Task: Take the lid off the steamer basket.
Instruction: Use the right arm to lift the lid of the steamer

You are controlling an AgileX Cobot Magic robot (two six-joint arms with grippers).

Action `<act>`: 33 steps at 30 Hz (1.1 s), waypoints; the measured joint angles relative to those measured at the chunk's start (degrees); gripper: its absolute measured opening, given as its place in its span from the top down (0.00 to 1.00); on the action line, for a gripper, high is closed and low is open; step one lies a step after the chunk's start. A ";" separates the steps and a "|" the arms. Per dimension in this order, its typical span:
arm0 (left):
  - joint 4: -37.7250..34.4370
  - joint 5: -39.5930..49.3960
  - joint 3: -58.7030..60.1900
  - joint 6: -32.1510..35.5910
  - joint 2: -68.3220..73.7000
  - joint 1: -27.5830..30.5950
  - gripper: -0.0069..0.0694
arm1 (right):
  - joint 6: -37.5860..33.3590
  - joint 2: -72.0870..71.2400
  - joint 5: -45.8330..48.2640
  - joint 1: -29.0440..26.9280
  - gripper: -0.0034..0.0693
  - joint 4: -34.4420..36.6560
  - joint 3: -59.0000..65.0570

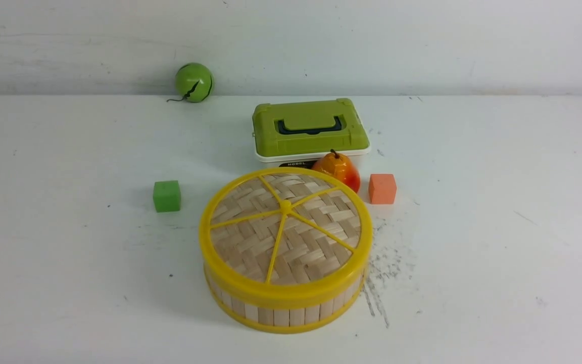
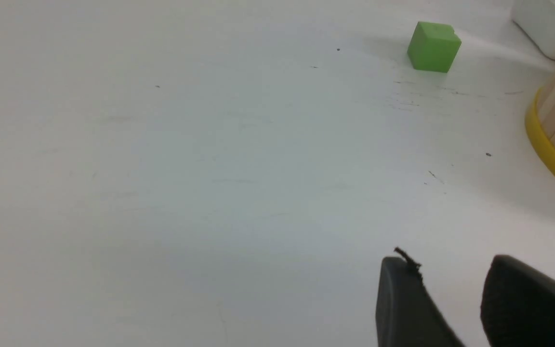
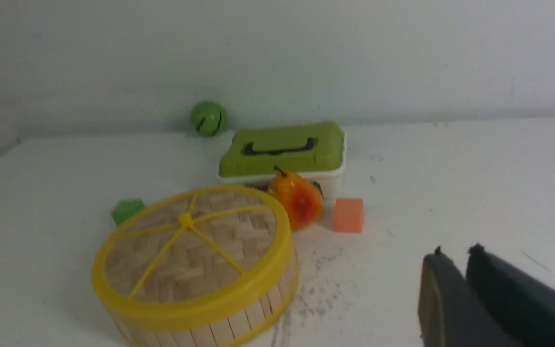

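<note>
White worktop (image 1: 498, 253) fills the frame below a pale, scuffed wall (image 1: 422, 45). At centre, the round woven-bamboo lid with yellow plastic rim and spokes (image 1: 311, 247) sits on the round slatted-wood steamer basket (image 1: 281, 317). Behind them are a green-lidded white plastic box (image 1: 311, 111) and an orange-red pear-shaped fruit (image 1: 344, 172); a green cube (image 1: 167, 196) lies left of centre, a coral cube (image 1: 382, 189) right. The left end effector (image 2: 448, 262) is parted and empty; the right end effector (image 3: 455, 253) is barely parted, also empty.
</note>
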 joint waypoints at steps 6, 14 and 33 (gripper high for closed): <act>0.00 0.00 0.00 0.00 0.00 0.00 0.60 | -5.10 23.30 21.06 0.00 0.98 -8.14 -20.65; 0.00 0.00 0.00 0.00 0.00 0.00 0.60 | -9.23 41.42 30.96 3.55 0.96 -8.98 -35.25; 0.00 0.00 0.00 0.00 0.00 0.00 0.60 | 5.44 77.06 35.14 33.35 0.95 -28.88 -67.27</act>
